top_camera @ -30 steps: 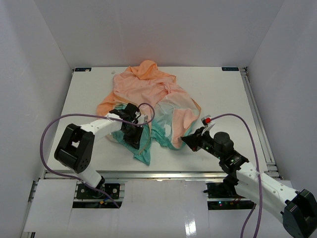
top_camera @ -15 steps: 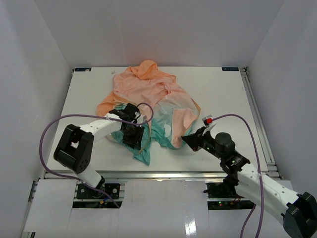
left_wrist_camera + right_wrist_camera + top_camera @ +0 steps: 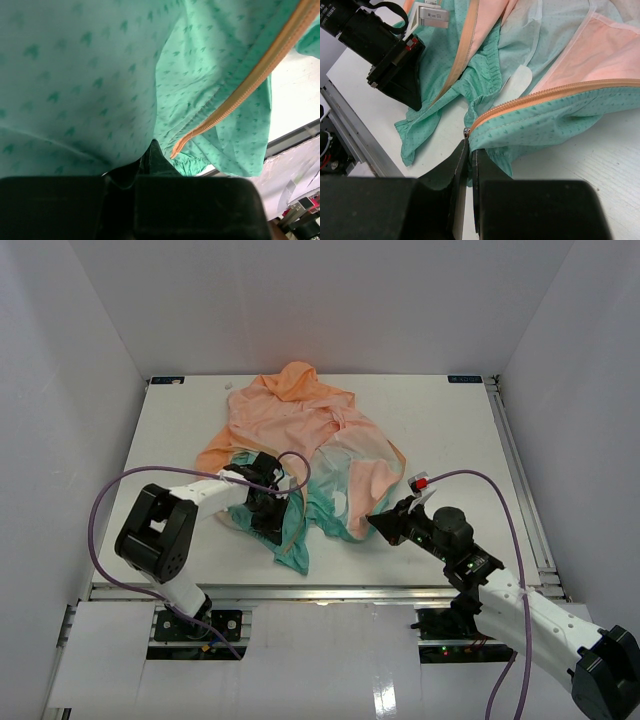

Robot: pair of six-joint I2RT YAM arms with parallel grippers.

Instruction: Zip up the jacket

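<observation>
The jacket (image 3: pixel 300 430) is spread crumpled at the middle of the table (image 3: pixel 440 420) — peach hood to the far side, teal hem nearest, the zipper (image 3: pixel 545 95) undone. Teal hem fabric is pinched by the clenched left gripper (image 3: pixel 149 151); the zipper's lower end is clamped by the right gripper (image 3: pixel 468 150).

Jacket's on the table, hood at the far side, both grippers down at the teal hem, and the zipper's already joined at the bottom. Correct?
Not joined: the right wrist view shows the jacket with its zipper halves apart, one by the left gripper, the other ending at the right gripper. The rest holds.
</observation>
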